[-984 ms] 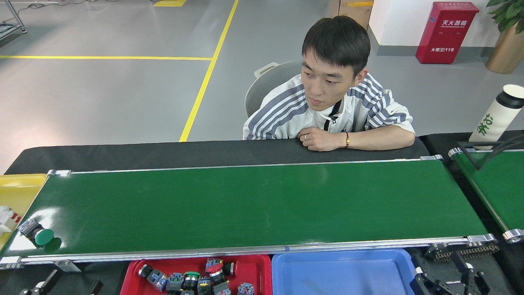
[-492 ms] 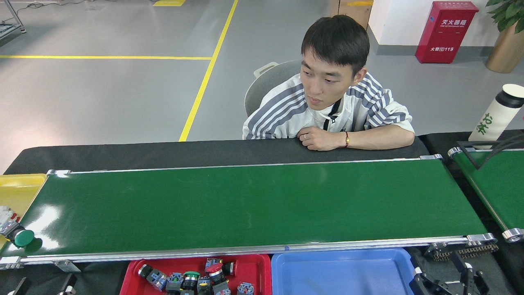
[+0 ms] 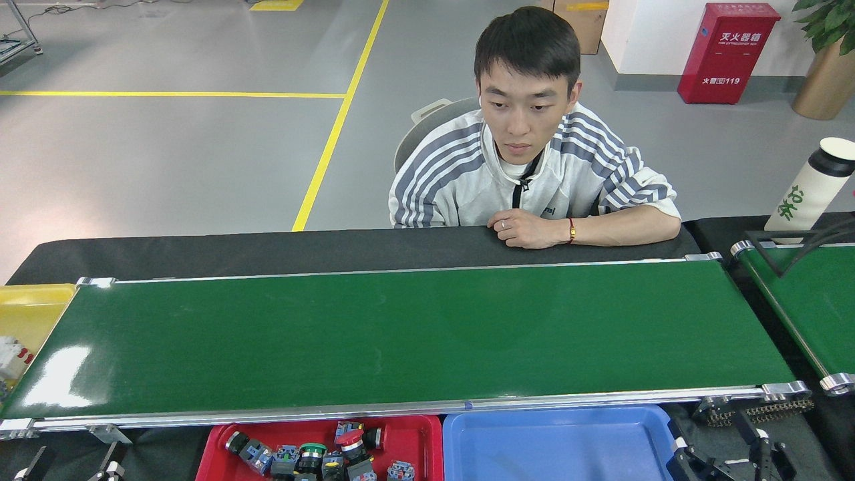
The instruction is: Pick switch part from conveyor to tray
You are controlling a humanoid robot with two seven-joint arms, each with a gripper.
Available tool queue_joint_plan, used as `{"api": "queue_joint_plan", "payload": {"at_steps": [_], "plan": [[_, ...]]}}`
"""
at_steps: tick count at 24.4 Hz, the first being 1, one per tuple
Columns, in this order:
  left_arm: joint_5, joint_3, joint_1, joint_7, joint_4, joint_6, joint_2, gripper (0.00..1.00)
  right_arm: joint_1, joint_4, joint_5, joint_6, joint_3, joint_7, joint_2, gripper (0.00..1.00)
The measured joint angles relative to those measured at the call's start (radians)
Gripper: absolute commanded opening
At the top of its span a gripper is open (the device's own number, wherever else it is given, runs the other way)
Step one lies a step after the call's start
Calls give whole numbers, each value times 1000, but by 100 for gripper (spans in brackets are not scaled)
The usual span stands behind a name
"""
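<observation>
Left gripper (image 3: 67,467) peeks in, finger state unreadable. Yellow bin (image 3: 30,314) holds white parts. The conveyor (image 3: 401,334) runs bare; switch parts (image 3: 314,455) sit in the red tray (image 3: 417,437). Right gripper (image 3: 735,461), state unclear. Red cabinet (image 3: 727,50) reads "119".

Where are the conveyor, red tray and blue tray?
conveyor (image 3: 414,334): head view, bare middle of the green belt.
red tray (image 3: 417,444): head view, bare floor by its right wall.
blue tray (image 3: 561,447): head view, bare floor at its middle.
</observation>
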Motion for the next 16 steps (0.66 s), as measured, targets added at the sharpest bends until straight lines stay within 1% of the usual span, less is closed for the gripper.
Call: {"api": "queue_joint_plan", "payload": {"at_steps": [16], "plan": [[0,-1,-1,0,-7,-1,0,100,0,-2,4,7,0,4,-2,100]]}}
